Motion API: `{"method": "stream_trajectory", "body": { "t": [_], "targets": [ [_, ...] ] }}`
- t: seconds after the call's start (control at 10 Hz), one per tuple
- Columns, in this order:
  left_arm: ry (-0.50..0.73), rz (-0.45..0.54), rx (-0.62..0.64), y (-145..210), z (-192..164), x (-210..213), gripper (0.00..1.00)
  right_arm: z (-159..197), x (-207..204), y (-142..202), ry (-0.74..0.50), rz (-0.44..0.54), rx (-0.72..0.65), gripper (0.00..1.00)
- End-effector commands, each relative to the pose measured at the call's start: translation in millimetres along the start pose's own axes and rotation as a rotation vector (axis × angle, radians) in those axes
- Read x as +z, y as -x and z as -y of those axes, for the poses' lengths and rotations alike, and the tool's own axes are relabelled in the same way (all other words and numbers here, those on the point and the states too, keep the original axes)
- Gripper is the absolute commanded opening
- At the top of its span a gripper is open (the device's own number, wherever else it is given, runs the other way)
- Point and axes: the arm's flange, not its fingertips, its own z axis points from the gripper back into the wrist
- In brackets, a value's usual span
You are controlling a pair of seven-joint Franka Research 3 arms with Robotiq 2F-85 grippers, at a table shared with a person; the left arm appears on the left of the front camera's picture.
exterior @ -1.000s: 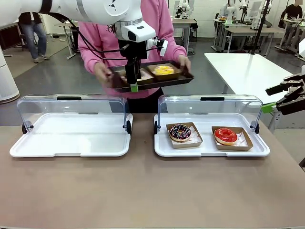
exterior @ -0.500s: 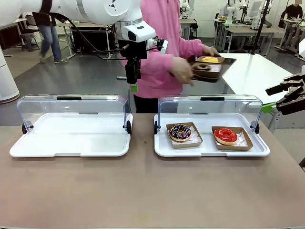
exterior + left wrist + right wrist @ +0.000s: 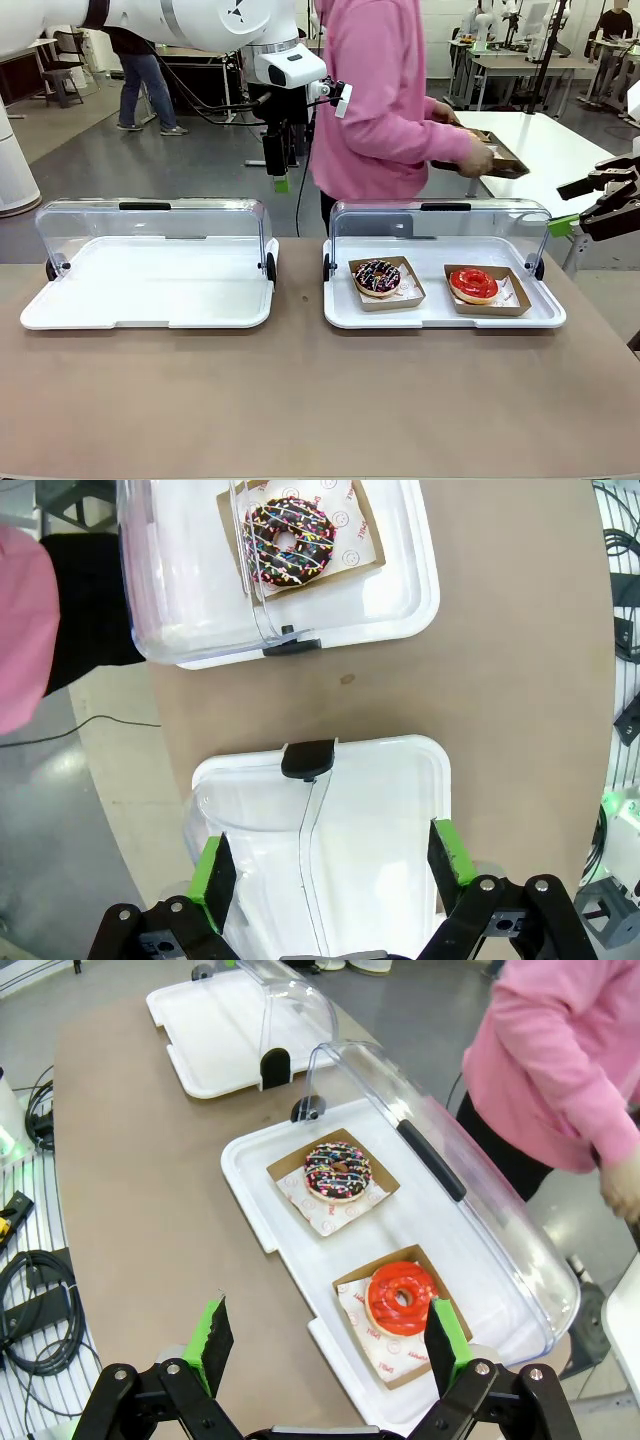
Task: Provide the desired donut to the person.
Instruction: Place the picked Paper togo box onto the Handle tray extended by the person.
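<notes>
Both claws hang empty with their green pads spread wide: the left gripper (image 3: 325, 870) high over the left tray (image 3: 400, 810), near its right end, and the right gripper (image 3: 325, 1345) off the table's right end, looking down on the right tray (image 3: 250, 1170).

Under the raised clear lid (image 3: 440, 225) of that right tray sit two donuts in brown paper boats, the chocolate sprinkled donut (image 3: 378, 277) to the left and the red glazed donut (image 3: 473, 284) just beside it, apart and untouched. The left tray holds nothing.

What has changed lies beyond the table. A second ago the person (image 3: 385, 100) faced the robot and held a dark serving tray (image 3: 495, 155) right behind the left gripper, with a yellow donut on it. Now the person has turned to the picture's right and carries that tray over the white side table (image 3: 545, 150).

By my judgement the handover is finished and the arms are simply waiting for another request.
</notes>
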Motion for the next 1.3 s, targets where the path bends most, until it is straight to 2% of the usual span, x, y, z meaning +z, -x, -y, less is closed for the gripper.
{"method": "stream_trajectory", "body": {
  "t": [0.0, 0.2, 0.5, 0.6, 0.8, 1.0, 1.2],
  "targets": [
    [-0.022, -0.007, 0.016, -1.5, -1.3, 1.1, 1.0, 1.7, -3.3, -1.3, -0.005, 0.023, -0.015, 1.0],
    [0.0, 0.0, 0.0, 0.0, 0.0, 0.0, 1.0, 1.7, -3.3, -1.3, -0.005, 0.023, -0.015, 1.0],
    [0.036, 0.192, 0.171, 93.9, 61.6, 33.3, 1.0, 1.7, -3.3, -1.3, -0.005, 0.023, -0.015, 1.0],
    [0.032, 0.291, 0.197, 133.4, 88.0, 37.1, 1.0, 1.7, -3.3, -1.3, -0.005, 0.023, -0.015, 1.0],
    [0.028, 0.407, 0.239, 193.7, 126.8, 22.3, 1.0, 1.7, -3.3, -1.3, -0.005, 0.023, -0.015, 1.0],
    [-0.016, 0.47, 0.223, 255.0, 166.7, 3.8, 1.0, 1.7, -3.3, -1.3, -0.005, 0.023, -0.015, 1.0],
    [-0.118, 0.507, 0.269, 297.9, 198.3, -7.6, 1.0, 1.7, -3.3, -1.3, -0.005, 0.023, -0.015, 1.0]
  ]
}}
